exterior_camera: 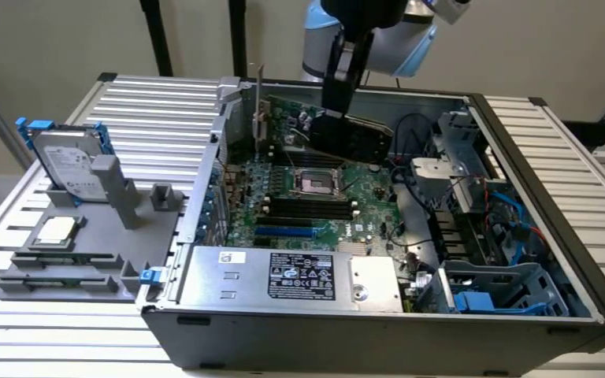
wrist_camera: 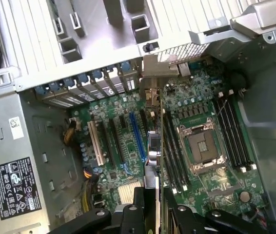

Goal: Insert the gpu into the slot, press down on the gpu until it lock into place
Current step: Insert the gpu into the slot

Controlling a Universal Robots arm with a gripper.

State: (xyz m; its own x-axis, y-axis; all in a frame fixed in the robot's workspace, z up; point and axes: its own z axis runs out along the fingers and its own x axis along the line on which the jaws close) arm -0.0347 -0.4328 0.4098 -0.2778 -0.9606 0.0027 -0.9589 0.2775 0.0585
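Note:
The gpu [exterior_camera: 353,138] is a flat black card, and my gripper [exterior_camera: 336,115] is shut on its top edge. It hangs upright over the far part of the green motherboard [exterior_camera: 313,206], inside the open computer case. In the wrist view the gpu [wrist_camera: 153,146] appears edge-on, with its metal bracket toward the case's back wall. It runs along the expansion slots, between the long blue slot [wrist_camera: 137,136] and the CPU socket [wrist_camera: 201,146]. My gripper [wrist_camera: 152,207] clamps it from both sides. I cannot tell whether the card's lower edge touches a slot.
A silver labelled power supply [exterior_camera: 292,276] fills the case's near side. Cables and drive cages [exterior_camera: 481,228] crowd the exterior view's right. Outside the case, at the exterior view's left, a hard drive [exterior_camera: 66,161] stands in a grey fixture [exterior_camera: 72,252] on the slatted table.

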